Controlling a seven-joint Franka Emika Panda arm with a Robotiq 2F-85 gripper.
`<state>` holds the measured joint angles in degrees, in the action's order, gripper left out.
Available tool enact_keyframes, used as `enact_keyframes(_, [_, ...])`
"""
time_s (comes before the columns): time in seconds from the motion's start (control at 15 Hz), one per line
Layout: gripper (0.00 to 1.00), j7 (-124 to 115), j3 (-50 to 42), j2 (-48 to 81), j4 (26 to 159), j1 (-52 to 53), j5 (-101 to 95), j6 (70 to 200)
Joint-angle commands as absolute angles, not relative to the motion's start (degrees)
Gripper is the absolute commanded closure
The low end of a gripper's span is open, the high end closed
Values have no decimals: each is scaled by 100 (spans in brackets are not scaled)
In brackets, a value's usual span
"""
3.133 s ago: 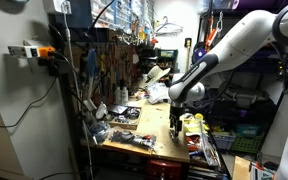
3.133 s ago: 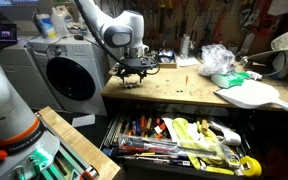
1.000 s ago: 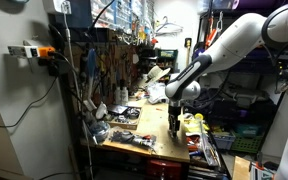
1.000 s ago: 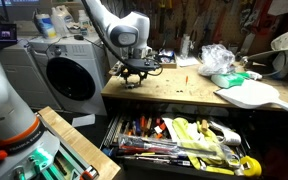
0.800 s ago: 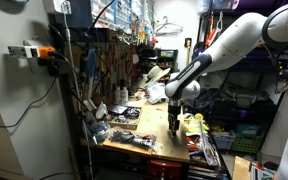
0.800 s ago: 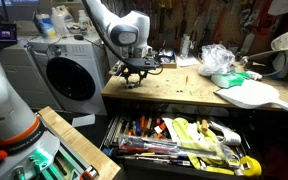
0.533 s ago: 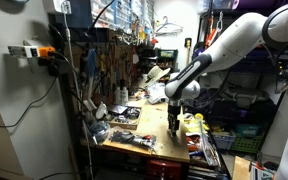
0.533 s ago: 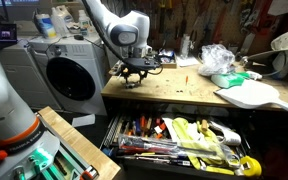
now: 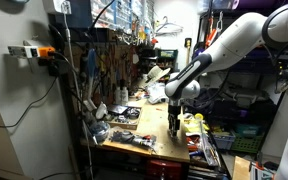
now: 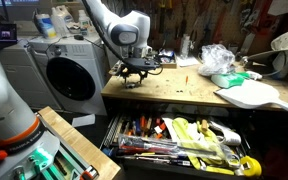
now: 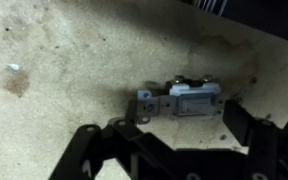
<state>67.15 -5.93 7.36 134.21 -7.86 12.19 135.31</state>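
Note:
A small grey wall switch with a metal mounting strap (image 11: 182, 100) lies flat on the worn wooden workbench (image 11: 74, 50). My gripper (image 11: 169, 128) hangs just above it with the jaws spread wide, one dark finger (image 11: 92, 140) to the left of the switch and one (image 11: 246, 128) to the right, neither touching it. In both exterior views the gripper (image 9: 174, 124) (image 10: 132, 74) points straight down close over the bench top near its end. The switch itself is too small to make out there.
An open drawer full of hand tools (image 10: 179, 140) juts out below the bench. A washing machine (image 10: 69, 75) stands beside the bench. A plastic bag (image 10: 216, 58) and a white dustpan (image 10: 249, 93) lie further along. A tool pegboard (image 9: 114, 65) backs the bench.
Since about three seconds ago the arm has shifted slightly over the bench end. Over the last second nothing has visibly moved.

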Motion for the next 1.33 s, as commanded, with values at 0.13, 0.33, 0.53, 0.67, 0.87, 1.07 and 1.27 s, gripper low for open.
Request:
enact_keyframes(0.13, [11, 6899, -567, 703, 13309, -968, 1342, 13208])
enact_keyframes(0.33, [10, 6945, -571, 747, 13243, -1012, 1382, 13160])
enact_keyframes(0.53, [12, 6967, -567, 799, 13185, -1032, 1420, 13116])
enact_keyframes(0.67, [11, 7013, -559, 814, 13151, -1038, 1448, 13068])
enact_keyframes(0.87, [12, 7053, -559, 849, 13102, -1042, 1470, 13021])
enact_keyframes(1.07, [11, 7103, -557, 896, 13068, -1049, 1486, 12969])
enact_keyframes(1.27, [10, 7124, -553, 924, 13059, -1052, 1484, 12899])
